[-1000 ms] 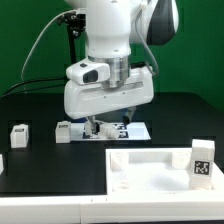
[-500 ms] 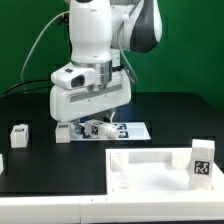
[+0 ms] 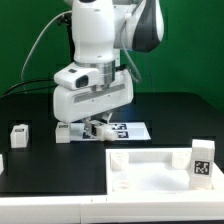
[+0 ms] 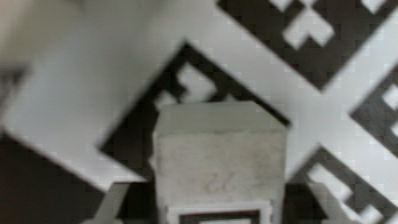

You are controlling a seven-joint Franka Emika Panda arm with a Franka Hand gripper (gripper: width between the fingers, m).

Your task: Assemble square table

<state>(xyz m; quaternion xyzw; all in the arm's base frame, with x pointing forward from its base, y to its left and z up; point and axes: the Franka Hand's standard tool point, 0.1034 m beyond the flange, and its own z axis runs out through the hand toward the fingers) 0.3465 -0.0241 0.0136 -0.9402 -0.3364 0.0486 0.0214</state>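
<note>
While it hung over the marker board (image 3: 135,130), gripper (image 3: 95,127): narrowed from wide, clamped on a table leg (image 4: 217,165).
Table leg: sat between the jaws, likely ready for lifting.
Square panel (image 3: 150,166): lay well apart from the gripper.

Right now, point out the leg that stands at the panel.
The leg at the panel's right end in the exterior view, its large tag facing the camera. The other legs sit apart from the panel on the black table.
</note>
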